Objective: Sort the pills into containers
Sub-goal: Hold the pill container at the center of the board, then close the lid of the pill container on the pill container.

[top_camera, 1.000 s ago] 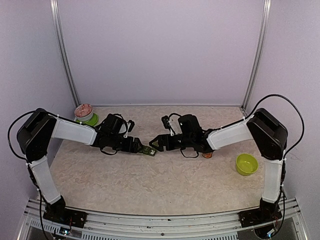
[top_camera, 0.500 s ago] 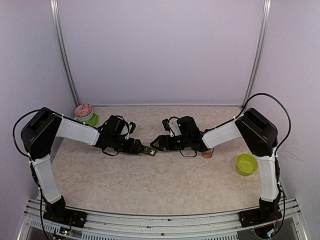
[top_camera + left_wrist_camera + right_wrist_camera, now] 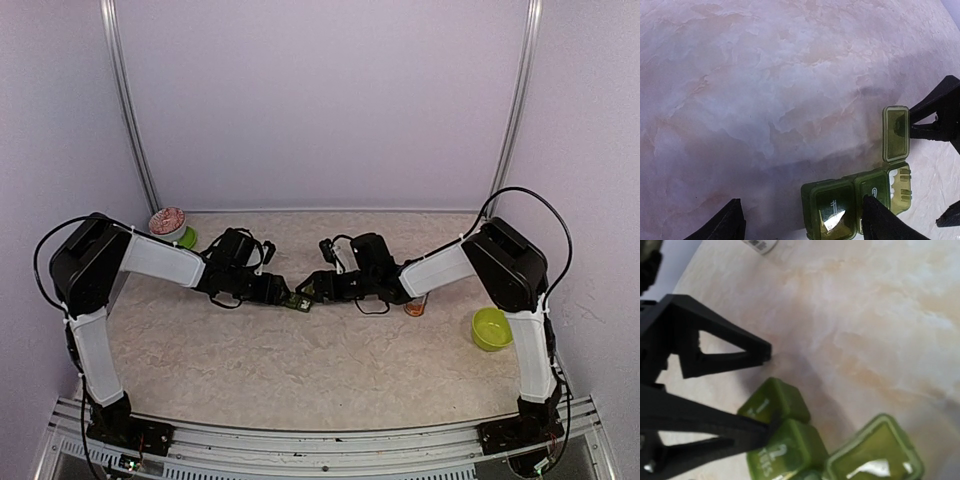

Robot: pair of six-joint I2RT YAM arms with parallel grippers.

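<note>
The containers (image 3: 297,300) are a dark green strip lying mid-table between both grippers. In the left wrist view the containers (image 3: 840,205) show lids marked 1 and 2 closed. The third lid (image 3: 896,133) is flipped open, with white pills (image 3: 894,184) inside that compartment. My left gripper (image 3: 800,202) is open and straddles compartment 1, with its right finger (image 3: 880,220) on lid 2. My right gripper (image 3: 314,289) is open at the strip's open end, one finger (image 3: 937,112) close to the raised lid. In the right wrist view the containers (image 3: 785,437) fill the lower middle, and that gripper's own fingers show at the left.
A lime-green bowl (image 3: 492,328) sits at the right. An orange pill bottle (image 3: 416,306) stands beside the right forearm. A red-topped jar (image 3: 168,222) with a green lid (image 3: 188,239) next to it stands at the back left. Metal rails border the back wall.
Both arms have folded in a little while the grippers stay at the containers. The left jaws have narrowed slightly.
</note>
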